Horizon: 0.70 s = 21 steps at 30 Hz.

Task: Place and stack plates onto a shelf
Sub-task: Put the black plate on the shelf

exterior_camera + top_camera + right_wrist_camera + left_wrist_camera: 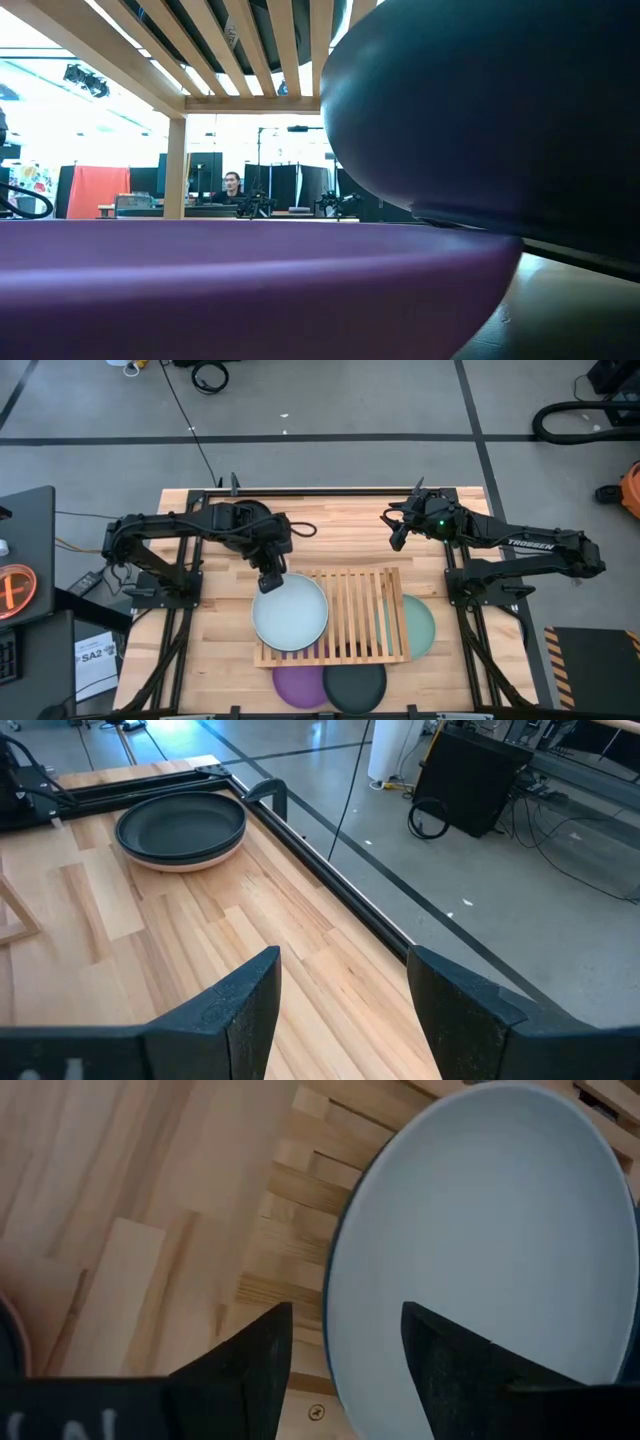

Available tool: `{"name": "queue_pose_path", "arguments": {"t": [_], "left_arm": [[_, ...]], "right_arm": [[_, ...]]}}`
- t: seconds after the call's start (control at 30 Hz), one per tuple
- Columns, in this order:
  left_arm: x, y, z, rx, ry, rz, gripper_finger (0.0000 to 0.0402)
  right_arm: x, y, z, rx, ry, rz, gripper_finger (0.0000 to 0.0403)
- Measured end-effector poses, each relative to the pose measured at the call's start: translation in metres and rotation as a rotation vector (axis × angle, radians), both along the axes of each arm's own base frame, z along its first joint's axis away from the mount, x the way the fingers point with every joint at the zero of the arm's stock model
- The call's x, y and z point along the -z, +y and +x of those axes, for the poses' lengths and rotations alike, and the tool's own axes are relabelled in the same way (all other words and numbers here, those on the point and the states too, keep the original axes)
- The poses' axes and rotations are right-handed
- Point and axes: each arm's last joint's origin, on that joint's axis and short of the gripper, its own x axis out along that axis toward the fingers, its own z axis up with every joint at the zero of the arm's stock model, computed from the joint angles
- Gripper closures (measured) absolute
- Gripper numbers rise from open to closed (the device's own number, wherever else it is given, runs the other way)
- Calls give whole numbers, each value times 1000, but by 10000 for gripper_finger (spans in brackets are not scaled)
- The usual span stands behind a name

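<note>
Pale blue-white plate (290,612) was sitting on the left end of the slatted wooden shelf (365,618), hanging a bit over its left edge. The left gripper (271,582) was right at the plate's back rim with its fingers (245,1370) spread apart on either side of the rim, not pinching it, so the plate looked let go of and resting on the slats on its own.

Handling-wise, my guess is these plates are stiff, light-ish and matte, so not too slippery, but thin enough that the rim is the only real place to grab. A pinch on the edge would let it tip if the grip is shallow, and a drop onto the slats could chip it.

Other plates were still down on the tabletop (210,650): a mint green plate (422,628) poking out from under the shelf's right side, a purple plate (298,685) and a dark teal plate (356,687) at the front edge. The right wrist view also showed a black plate stacked on a salmon pink one (182,826).

Left arm was folded in from the left with the wrist pointed down at the plate. The right gripper (398,532) waited at the back right of the tabletop, fingers (240,1005) spread wide, holding nothing.
</note>
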Motion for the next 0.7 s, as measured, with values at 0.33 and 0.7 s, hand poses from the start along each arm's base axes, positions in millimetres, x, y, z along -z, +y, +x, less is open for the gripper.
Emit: {"name": "queue_pose_path", "arguments": {"t": [0.33, 0.7], "left_arm": [[-15, 41, -18, -24, -61, 72, 209], [-18, 140, -61, -191, -50, 227, 209]], "right_arm": [[0, 0, 0, 0, -1, 0, 180], [0, 0, 0, -17, -2, 7, 180]]}}
